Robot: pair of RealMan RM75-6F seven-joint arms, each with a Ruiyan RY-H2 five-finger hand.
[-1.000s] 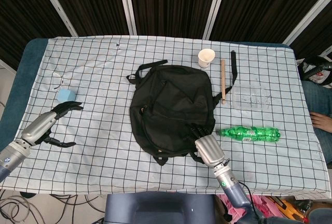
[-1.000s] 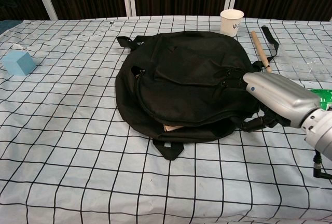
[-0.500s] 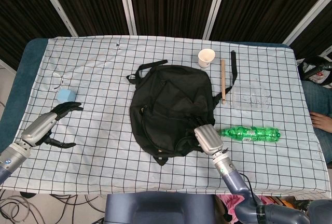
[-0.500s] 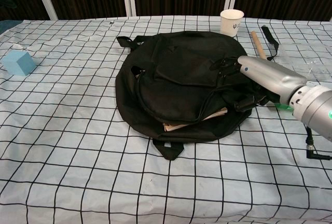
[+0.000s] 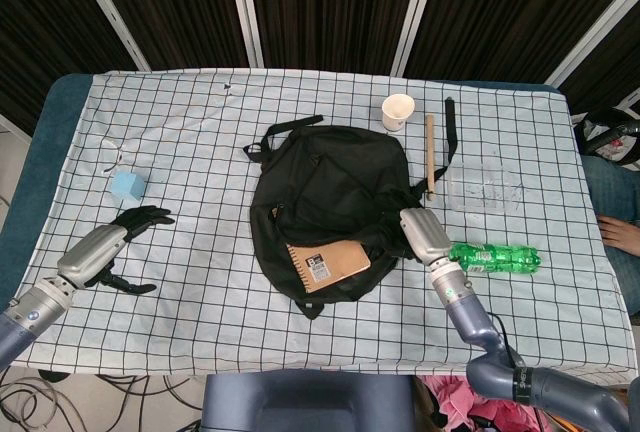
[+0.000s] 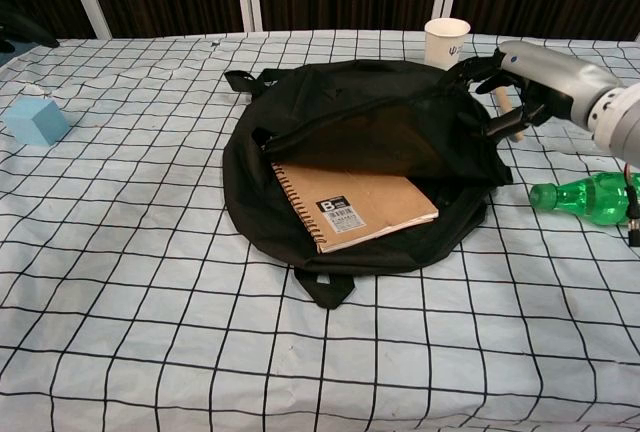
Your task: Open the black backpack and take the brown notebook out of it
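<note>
Blue comes first on our left: a small foam cube (image 5: 127, 185) on the checked tablecloth (image 5: 200, 122), and just below it our left hand (image 5: 105, 247) held above the cloth with its dark fingers spread and nothing in them. Near the middle lies the black backpack (image 5: 335, 177), its front flap lifted back so the inside shows. The brown notebook (image 5: 327, 264) lies in that opening, spiral edge to the left, tilted, with a black label carrying a white "B" and a barcode (the smaller print we cannot read). Our right hand (image 6: 520, 77) grips the raised edge of the backpack flap at the bag's right side, fingers curled into the fabric. Behind it stands a white paper cup (image 5: 398, 112) with faint printing we cannot make out, then a wooden stick (image 5: 430, 157), a clear plastic tray (image 5: 487, 190), and a green bottle (image 5: 495, 257) lying on its side near our right wrist.
</note>
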